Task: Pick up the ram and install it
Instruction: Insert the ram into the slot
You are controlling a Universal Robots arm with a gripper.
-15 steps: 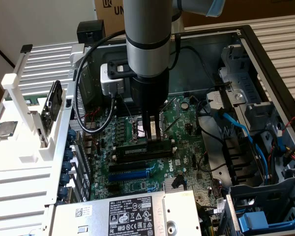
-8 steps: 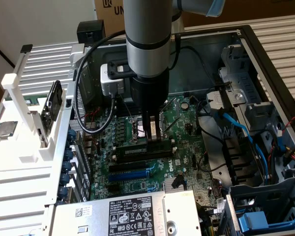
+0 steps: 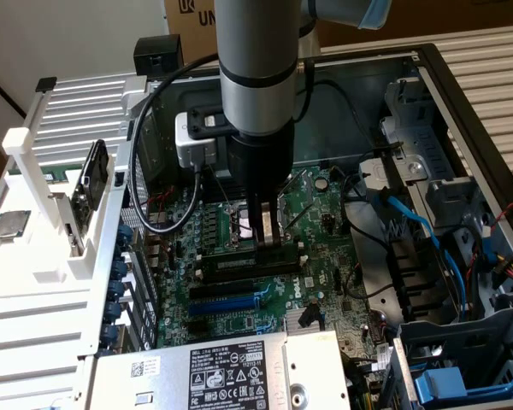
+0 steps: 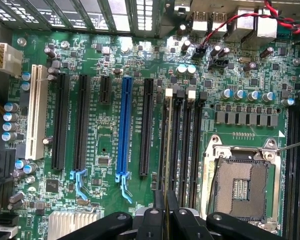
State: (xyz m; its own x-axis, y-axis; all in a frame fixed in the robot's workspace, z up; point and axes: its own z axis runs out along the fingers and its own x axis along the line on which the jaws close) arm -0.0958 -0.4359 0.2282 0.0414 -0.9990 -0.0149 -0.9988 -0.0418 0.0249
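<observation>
Dark-green ram [image 4: 165,155] is being pinched edge-on by the claw [image 4: 165,197], jaws closed narrowly on it, and is being held over the black memory slots [image 4: 182,140] beside the CPU socket [image 4: 242,182]. Risk: if it is being lowered off-line with 1 slot, it could tilt, jam, or scrape neighbouring components.

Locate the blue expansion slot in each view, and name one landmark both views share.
Exterior view: the blue expansion slot lies in the lower middle of the picture.
Wrist view: the blue expansion slot runs between long black slots.
Shared landmark: the CPU socket.
</observation>
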